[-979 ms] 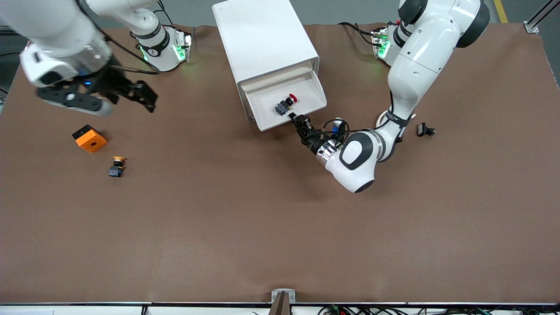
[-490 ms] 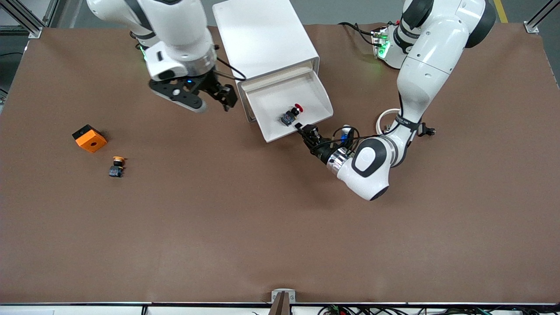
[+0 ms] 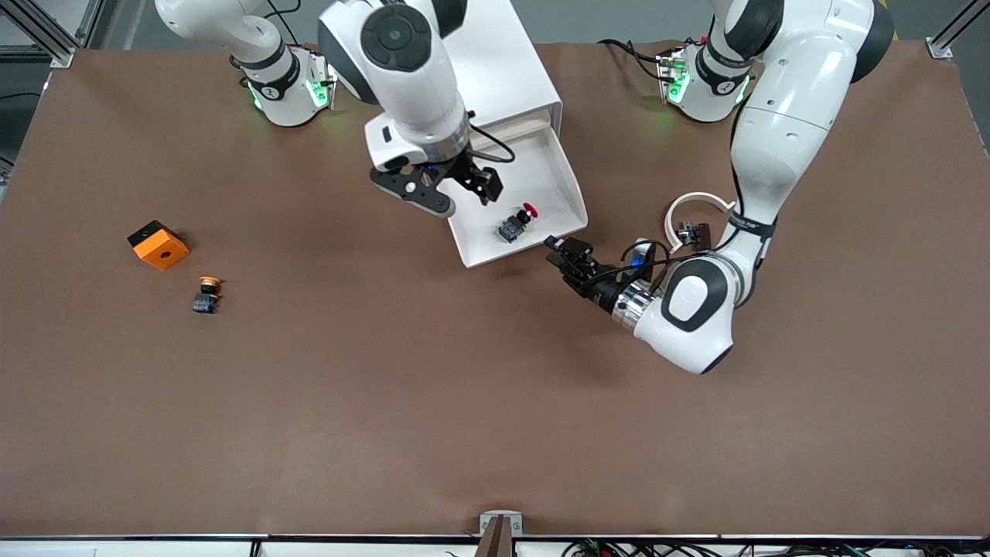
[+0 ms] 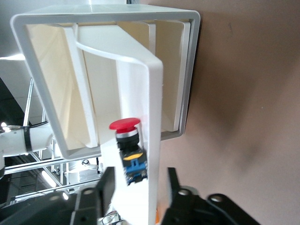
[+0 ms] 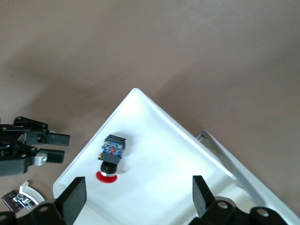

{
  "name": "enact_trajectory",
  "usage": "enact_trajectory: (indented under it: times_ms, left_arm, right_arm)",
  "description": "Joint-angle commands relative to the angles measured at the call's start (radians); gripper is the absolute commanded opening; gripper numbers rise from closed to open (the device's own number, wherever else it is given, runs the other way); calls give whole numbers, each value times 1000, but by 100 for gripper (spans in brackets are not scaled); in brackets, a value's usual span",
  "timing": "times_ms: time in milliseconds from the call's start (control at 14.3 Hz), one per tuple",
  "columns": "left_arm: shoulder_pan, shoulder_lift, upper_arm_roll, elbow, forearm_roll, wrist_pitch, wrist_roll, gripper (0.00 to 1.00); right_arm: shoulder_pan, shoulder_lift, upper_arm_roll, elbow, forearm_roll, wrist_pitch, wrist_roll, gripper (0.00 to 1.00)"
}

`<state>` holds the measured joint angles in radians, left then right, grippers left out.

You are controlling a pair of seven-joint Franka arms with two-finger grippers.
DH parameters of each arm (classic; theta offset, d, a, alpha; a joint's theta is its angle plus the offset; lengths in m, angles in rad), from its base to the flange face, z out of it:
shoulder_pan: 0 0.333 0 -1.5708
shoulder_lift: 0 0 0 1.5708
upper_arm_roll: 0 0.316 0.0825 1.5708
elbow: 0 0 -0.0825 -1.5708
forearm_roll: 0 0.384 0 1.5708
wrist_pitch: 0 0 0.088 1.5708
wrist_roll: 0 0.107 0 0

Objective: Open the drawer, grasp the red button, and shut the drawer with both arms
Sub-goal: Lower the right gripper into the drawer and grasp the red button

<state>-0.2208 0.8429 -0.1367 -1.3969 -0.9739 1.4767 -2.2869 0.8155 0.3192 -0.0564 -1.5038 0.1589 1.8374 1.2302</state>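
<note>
The white cabinet (image 3: 510, 77) stands between the arms' bases with one drawer (image 3: 551, 174) pulled out. The red-capped button (image 3: 517, 222) lies on its side in the drawer, near the drawer's front; it also shows in the left wrist view (image 4: 129, 150) and the right wrist view (image 5: 111, 152). My right gripper (image 3: 464, 189) hangs open over the drawer (image 5: 164, 154), beside the button, its fingers wide apart (image 5: 138, 197). My left gripper (image 3: 567, 251) is low at the drawer's front edge, open, with the drawer's front strip (image 4: 157, 140) between its fingers (image 4: 136, 187).
An orange cube (image 3: 158, 244) and a yellow-capped button (image 3: 206, 294) lie toward the right arm's end of the table. A white ring (image 3: 700, 199) with a small dark part lies beside the left arm's forearm.
The right arm swung from the right arm's end of the table to over the drawer. The drawer slid farther out, and the left gripper drew back with it toward the front camera.
</note>
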Motion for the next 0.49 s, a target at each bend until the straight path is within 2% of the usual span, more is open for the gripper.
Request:
enact_trajectory:
  times_ms: [0, 420]
  left_arm:
    - [-6, -2, 6, 38, 6, -22, -11, 100]
    - [31, -2, 26, 154, 115, -56, 54, 100]
  right_arm:
    - [24, 46, -13, 17, 21, 57, 35, 100]
    - [56, 133, -13, 20, 22, 134, 118, 100]
